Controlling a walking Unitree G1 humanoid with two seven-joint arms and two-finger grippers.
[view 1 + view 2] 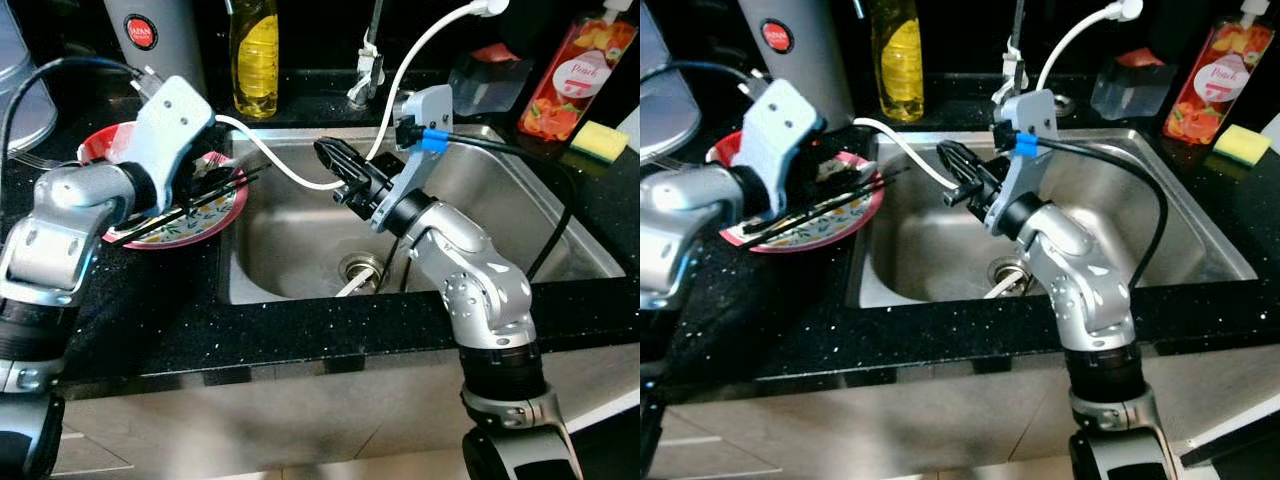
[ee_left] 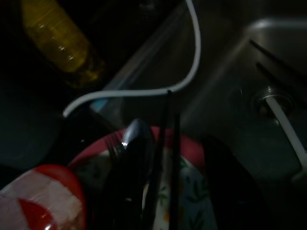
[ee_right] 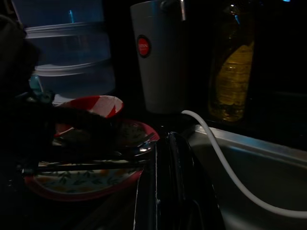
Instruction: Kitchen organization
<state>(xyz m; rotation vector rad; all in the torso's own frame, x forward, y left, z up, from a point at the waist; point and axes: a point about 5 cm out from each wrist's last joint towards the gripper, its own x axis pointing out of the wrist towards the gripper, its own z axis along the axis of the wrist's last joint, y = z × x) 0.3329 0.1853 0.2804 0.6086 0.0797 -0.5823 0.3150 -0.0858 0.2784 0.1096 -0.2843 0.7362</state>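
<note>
A: where's each arm at?

B: left arm's bent at the elbow, reaching toward the far left. The left claw (image 1: pixel 205 185) is angled down low; can't tell if it's open or pinched.

A: and the right?

B: right arm's folded up, forearm pointing far-left. The right claw (image 1: pixel 338 160) has its fingers pressed together.

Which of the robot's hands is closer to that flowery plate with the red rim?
Left. The left gripper is right over the plate among the chopsticks; the right gripper hangs beside it, above the sink.
</note>
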